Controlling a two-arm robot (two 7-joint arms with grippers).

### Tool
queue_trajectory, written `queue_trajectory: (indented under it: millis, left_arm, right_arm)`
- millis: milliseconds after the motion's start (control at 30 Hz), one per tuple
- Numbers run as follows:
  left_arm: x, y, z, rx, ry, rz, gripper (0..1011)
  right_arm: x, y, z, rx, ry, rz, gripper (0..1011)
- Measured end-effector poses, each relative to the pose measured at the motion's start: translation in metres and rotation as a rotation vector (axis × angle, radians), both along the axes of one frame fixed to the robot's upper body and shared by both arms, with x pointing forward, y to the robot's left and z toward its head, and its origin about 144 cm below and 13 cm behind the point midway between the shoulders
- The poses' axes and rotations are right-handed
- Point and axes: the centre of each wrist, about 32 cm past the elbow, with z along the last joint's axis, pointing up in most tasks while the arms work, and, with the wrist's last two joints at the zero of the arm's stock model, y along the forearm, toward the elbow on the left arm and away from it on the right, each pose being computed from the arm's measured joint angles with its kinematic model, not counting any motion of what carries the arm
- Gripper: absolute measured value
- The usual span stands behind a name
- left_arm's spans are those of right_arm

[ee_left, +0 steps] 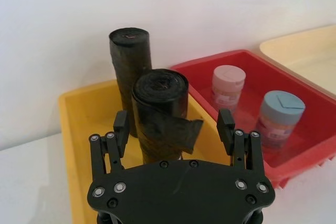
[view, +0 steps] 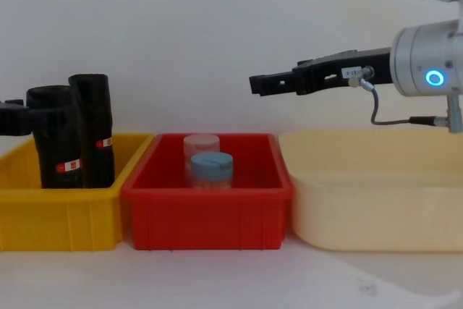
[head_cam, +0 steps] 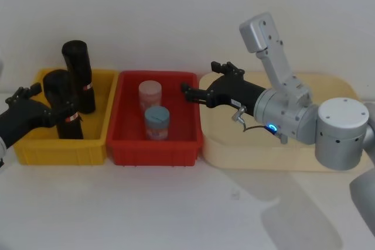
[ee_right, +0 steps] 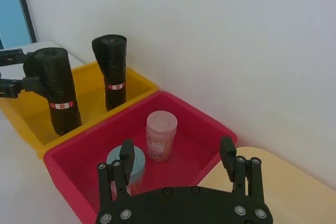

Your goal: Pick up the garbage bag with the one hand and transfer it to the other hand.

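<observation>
You see the garbage bag (head_cam: 61,106) standing upright in the yellow bin (head_cam: 35,150), long axis vertical, ungripped between the fingers of the wide-open left claw (ee_left: 174,121), while the right claw (head_cam: 201,78) hangs open and empty.

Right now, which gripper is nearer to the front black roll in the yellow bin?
Left. The left gripper has its open fingers on either side of the front roll. The right gripper hangs open over the red bin's right edge, far from it.
</observation>
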Motion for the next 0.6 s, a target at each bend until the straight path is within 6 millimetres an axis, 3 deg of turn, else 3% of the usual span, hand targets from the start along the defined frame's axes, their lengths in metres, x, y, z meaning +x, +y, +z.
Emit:
queue_trajectory:
  millis: [600]
  left_arm:
    - [0.019, -0.013, 0.005, 0.036, 0.006, 0.065, 1001]
  right_arm:
    - [0.008, -0.009, -0.004, 0.016, 0.001, -0.005, 1001]
